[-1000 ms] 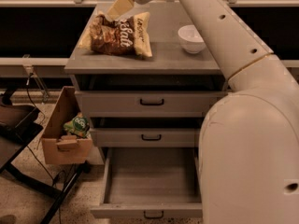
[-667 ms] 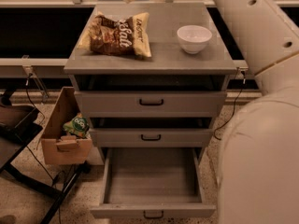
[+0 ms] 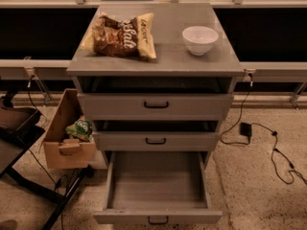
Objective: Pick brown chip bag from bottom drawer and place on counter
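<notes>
Can't see my end effector anywhere in this shot, so I can't tell whether it's spread or pinched, or which way the bag lies from it. The brown chip bag (image 3: 121, 36) is lying flat on the tabletop (image 3: 177, 61), left side toward the back. Its long axis runs roughly left to right, and it's well apart from the white bowl (image 3: 200, 39) on the right. The bottom drawer (image 3: 156, 186) is pulled open with nothing in it. Looks to me like the place step is basically done, with nothing left to reach for.
</notes>
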Available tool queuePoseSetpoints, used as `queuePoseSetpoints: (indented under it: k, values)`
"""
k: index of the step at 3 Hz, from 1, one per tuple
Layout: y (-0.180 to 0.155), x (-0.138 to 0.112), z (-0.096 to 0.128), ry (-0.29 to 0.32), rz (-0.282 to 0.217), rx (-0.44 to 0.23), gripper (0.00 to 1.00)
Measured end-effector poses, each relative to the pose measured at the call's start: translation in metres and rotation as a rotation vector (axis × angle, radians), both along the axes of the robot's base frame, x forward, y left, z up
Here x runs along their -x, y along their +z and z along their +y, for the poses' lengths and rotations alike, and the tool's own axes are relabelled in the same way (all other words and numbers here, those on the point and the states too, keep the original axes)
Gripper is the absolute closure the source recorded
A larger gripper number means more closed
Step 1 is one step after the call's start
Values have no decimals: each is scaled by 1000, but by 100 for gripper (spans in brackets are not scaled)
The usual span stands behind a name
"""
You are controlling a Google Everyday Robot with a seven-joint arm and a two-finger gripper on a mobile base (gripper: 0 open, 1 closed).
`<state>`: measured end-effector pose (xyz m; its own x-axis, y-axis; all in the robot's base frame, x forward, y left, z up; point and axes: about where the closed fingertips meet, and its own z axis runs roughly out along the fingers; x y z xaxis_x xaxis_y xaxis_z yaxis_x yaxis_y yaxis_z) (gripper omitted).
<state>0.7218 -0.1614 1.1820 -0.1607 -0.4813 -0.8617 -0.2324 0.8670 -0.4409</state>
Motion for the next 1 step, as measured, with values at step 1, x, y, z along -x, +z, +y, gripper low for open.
queuePoseSetpoints:
  k: [1]
  values:
    - [68,121,-70,-219,-177,77,0]
